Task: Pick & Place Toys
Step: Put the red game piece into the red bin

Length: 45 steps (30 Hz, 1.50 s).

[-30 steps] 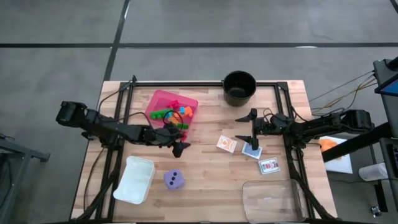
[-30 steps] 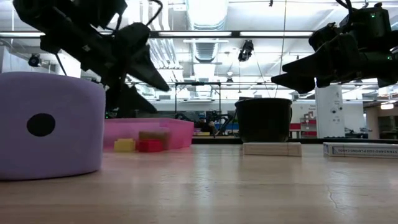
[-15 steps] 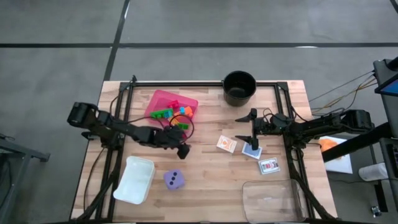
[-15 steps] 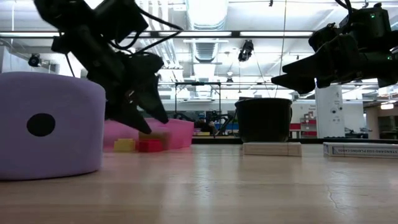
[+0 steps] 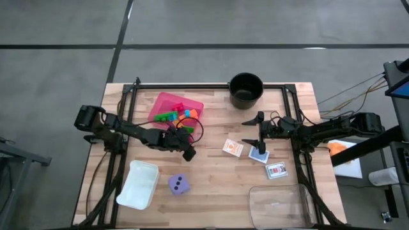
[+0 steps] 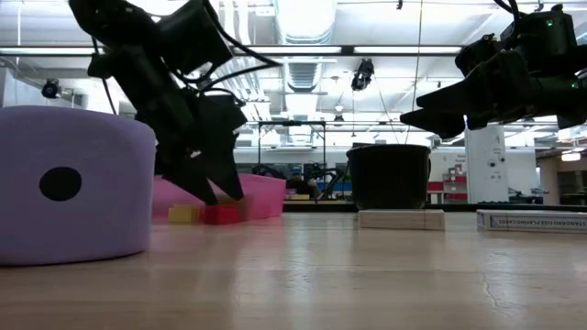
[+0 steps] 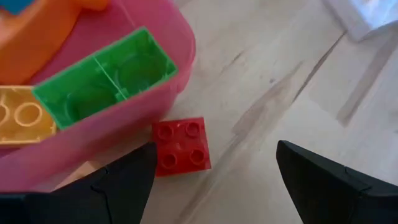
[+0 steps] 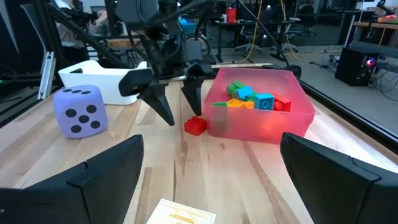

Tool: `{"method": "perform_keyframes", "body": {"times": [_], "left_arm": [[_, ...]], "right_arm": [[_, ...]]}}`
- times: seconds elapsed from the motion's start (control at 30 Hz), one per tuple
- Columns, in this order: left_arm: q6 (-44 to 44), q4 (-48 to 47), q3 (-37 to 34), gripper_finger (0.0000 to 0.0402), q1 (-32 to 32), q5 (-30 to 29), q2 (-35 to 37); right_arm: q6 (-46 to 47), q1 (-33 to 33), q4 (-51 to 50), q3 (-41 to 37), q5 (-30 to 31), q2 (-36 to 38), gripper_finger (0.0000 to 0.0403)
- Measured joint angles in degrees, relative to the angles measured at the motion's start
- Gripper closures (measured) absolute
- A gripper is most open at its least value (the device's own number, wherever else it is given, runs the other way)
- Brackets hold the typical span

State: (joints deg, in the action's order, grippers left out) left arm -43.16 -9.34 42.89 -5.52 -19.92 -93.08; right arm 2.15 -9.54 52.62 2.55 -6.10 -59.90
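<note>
Wooden slatted table (image 5: 211, 172) under both dark arms. Left gripper (image 7: 214, 186) spread wide, lowered just above small red plastic brick (image 7: 181, 146) beside pink square tray (image 7: 180, 68); brick hidden from overhead. Right gripper (image 5: 259, 132) released, hovering near flat cards (image 5: 233, 148).

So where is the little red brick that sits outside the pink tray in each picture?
High view: hidden under the left end effector.
Low view: small red plastic brick on the table, below the open left fingers.
Left wrist view: centre, on the wood.
Right wrist view, left of the tray.
Shared landmark: the pink square plastic tray, right beside it.
</note>
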Motion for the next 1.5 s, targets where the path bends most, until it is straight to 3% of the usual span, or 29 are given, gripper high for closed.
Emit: {"method": "perform_keyframes", "body": {"times": [0.57, 0.83, 1.03, 1.27, 1.5], "left_arm": [[0.9, -1.3, 0.0, 0.0071, 2.3, -2.0, -0.7], [1.2, -0.8, 1.6, 0.0079, 2.3, -1.9, -6.5], [2.3, -4.5, 5.3, 0.0134, 2.3, -1.1, -8.7], [2.7, -8.4, 6.8, 0.0265, 2.2, -0.4, -8.3], [4.6, -7.9, 6.7, 0.0267, 1.7, 0.2, -8.3]], "right_arm": [[0.0, 0.0, 0.0, 0.0, 0.0, 0.0, 0.0025], [0.0, 0.0, 0.0, 0.0, 0.0, 0.0, 0.0025], [0.0, 0.0, 0.0, 0.0, 0.0, 0.0, 0.0025], [0.0, 0.0, -0.2, 0.0, 0.0, 0.0, 0.0025], [0.0, 0.0, -0.2, 0.0, 0.0, 0.0, 0.0025]]}}
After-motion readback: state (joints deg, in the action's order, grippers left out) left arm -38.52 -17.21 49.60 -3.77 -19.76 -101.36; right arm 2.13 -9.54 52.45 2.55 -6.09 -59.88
